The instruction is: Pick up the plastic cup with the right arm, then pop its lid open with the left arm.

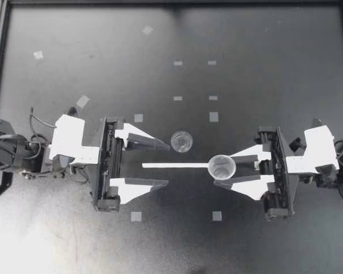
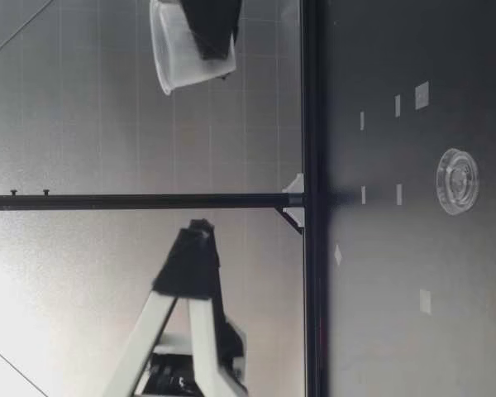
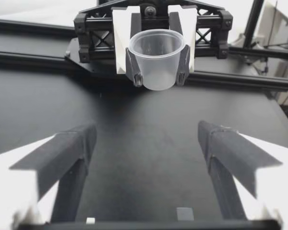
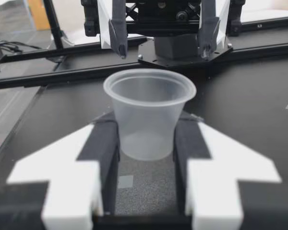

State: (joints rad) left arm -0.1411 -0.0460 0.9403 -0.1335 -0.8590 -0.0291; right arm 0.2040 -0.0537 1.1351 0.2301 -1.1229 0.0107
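Top view shows my right end effector (image 1: 224, 169) closed on a clear plastic cup (image 1: 222, 167), over one end of a white strip (image 1: 174, 165) that lies on the dark desk (image 1: 263, 68). Right wrist view makes the grip plain: both fingers (image 4: 103, 148) press the lower half of the cup from two sides, so the mouth faces upward and the rim is left free, I think. Low view shows the cup (image 2: 186, 50) high above the desk, upright or nearly so. My left end effector (image 1: 167, 165) stands opposite, its fingers spread wider than the cup, and it holds nothing; it points along the strip toward the cup. A small clear round piece (image 1: 182, 141), cup or lid I cannot tell, sits on the desk near the tip of one left finger, apart from the held cup.
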